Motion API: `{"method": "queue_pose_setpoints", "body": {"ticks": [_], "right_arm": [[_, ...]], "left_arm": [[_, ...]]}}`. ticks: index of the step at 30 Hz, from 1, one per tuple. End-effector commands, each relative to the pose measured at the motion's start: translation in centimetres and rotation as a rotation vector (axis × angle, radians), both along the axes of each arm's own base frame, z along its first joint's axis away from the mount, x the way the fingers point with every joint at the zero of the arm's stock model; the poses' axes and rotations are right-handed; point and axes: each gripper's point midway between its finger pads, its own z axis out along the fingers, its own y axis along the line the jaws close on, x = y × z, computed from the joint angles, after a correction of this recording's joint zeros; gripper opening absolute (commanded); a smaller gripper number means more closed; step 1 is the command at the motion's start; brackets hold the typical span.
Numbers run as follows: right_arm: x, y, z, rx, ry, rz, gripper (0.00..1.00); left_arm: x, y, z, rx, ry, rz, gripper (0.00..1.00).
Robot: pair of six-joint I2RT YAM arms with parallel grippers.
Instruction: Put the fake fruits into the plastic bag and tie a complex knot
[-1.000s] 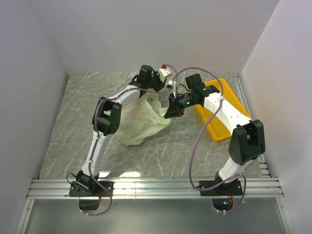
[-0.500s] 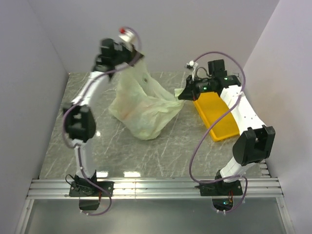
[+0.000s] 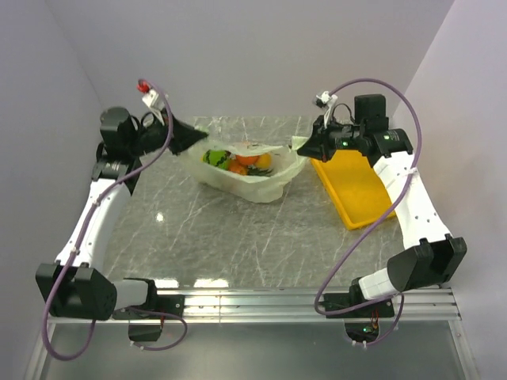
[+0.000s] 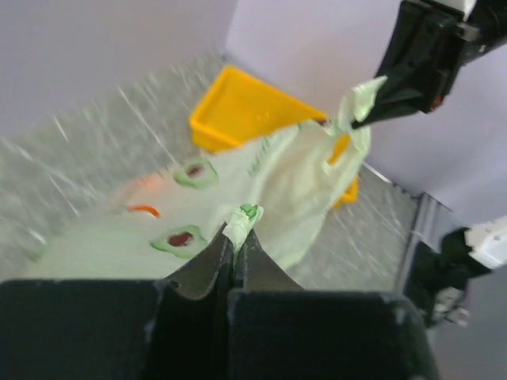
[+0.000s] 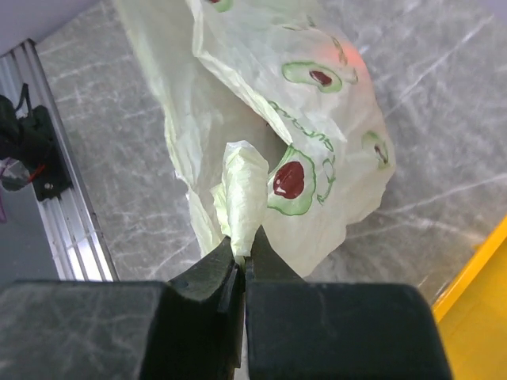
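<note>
The pale-green plastic bag [image 3: 261, 180] hangs stretched wide between my two grippers above the table's far middle. Its mouth is open, and the fake fruits [image 3: 238, 161] show inside: orange, green and yellow pieces. My left gripper [image 3: 194, 135] is shut on the bag's left handle [image 4: 240, 218]. My right gripper [image 3: 305, 149] is shut on the right handle [image 5: 244, 202]. The bag's printed side shows in the right wrist view [image 5: 317, 142] and the left wrist view [image 4: 277, 186]. No knot shows.
A yellow rectangular tray [image 3: 355, 184] lies on the marble table at the right, just beyond my right gripper; it also shows in the left wrist view [image 4: 245, 107]. Grey walls close in the back and both sides. A metal rail [image 3: 253, 305] runs along the near edge.
Both arms swung far apart, the left one to the left and the right one to the right. The bag went from a crumpled heap to stretched open, with the fruits now showing inside.
</note>
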Motion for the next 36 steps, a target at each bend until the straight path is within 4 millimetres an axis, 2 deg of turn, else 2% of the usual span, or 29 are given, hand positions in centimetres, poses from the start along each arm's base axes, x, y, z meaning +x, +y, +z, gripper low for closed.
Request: {"method": "queue_pose_setpoints", "body": {"ticks": [1, 3, 4, 7, 9, 11, 12, 13, 16, 18, 19, 22, 25, 27, 29, 30, 31, 33, 34, 36], "right_arm": [[0.5, -0.6, -2.3, -0.044, 0.015, -0.040, 0.00], [0.2, -0.4, -3.1, -0.055, 0.028, -0.026, 0.00], [0.0, -0.4, -3.4, -0.060, 0.034, -0.022, 0.00], [-0.4, -0.1, -3.4, -0.060, 0.024, -0.009, 0.00], [-0.4, 0.0, -2.6, -0.047, 0.008, -0.012, 0.00], [-0.5, 0.3, -1.7, -0.027, -0.003, -0.008, 0.00], [-0.5, 0.3, -0.6, -0.017, -0.029, -0.007, 0.00], [-0.7, 0.6, 0.1, 0.000, -0.037, 0.005, 0.00], [-1.3, 0.9, 2.5, 0.040, -0.084, 0.027, 0.00], [-1.6, 1.2, 3.5, 0.063, -0.116, 0.039, 0.00], [-1.6, 1.2, 3.7, 0.068, -0.123, 0.039, 0.00], [-1.7, 1.3, 4.6, 0.093, -0.139, 0.039, 0.00], [-1.6, 1.4, 5.9, 0.137, -0.157, 0.022, 0.00], [-1.5, 1.5, 6.4, 0.153, -0.169, 0.020, 0.00], [-1.5, 1.5, 6.0, 0.147, -0.167, 0.026, 0.00], [-1.4, 1.6, 5.4, 0.144, -0.153, 0.032, 0.00], [-1.4, 1.6, 5.1, 0.142, -0.145, 0.037, 0.00], [-1.4, 1.7, 4.5, 0.136, -0.138, 0.053, 0.00], [-1.4, 1.8, 4.5, 0.138, -0.135, 0.058, 0.00], [-1.5, 1.9, 4.7, 0.137, -0.152, 0.073, 0.00]], "left_arm": [[-2.9, -0.1, -2.3, -0.058, 0.166, -0.015, 0.00], [-4.4, -0.1, -3.7, -0.077, 0.228, -0.026, 0.01], [-5.0, -0.1, -4.4, -0.081, 0.250, -0.028, 0.05], [-5.6, 0.0, -4.5, -0.090, 0.255, -0.017, 0.13], [-5.7, 0.0, -3.8, -0.082, 0.224, -0.017, 0.17], [-5.7, -0.1, -2.0, -0.073, 0.159, -0.041, 0.22], [-5.7, -0.1, -1.1, -0.069, 0.130, -0.050, 0.22], [-5.5, -0.2, 0.6, -0.069, 0.088, -0.064, 0.23], [-5.2, -0.5, 3.3, -0.061, 0.021, -0.099, 0.20], [-5.3, -0.7, 4.0, -0.065, 0.015, -0.127, 0.17], [-5.3, -0.8, 4.4, -0.068, 0.009, -0.136, 0.11], [-5.6, -0.8, 5.3, -0.070, -0.009, -0.144, 0.05], [-5.3, -0.7, 5.8, -0.075, -0.005, -0.126, 0.04], [-4.7, -0.5, 4.9, -0.049, 0.009, -0.099, 0.05], [-4.2, -0.1, 3.3, -0.019, 0.037, -0.074, 0.14], [-3.7, 0.5, 2.6, -0.018, 0.052, -0.045, 0.26], [-3.4, 0.7, 2.7, -0.023, 0.039, -0.031, 0.50], [-3.3, 0.9, 3.7, -0.020, -0.017, -0.033, 0.63], [-3.3, 0.9, 4.4, 0.004, -0.077, -0.051, 0.75], [-3.0, 0.6, 6.3, 0.029, -0.167, -0.087, 0.79]]}}
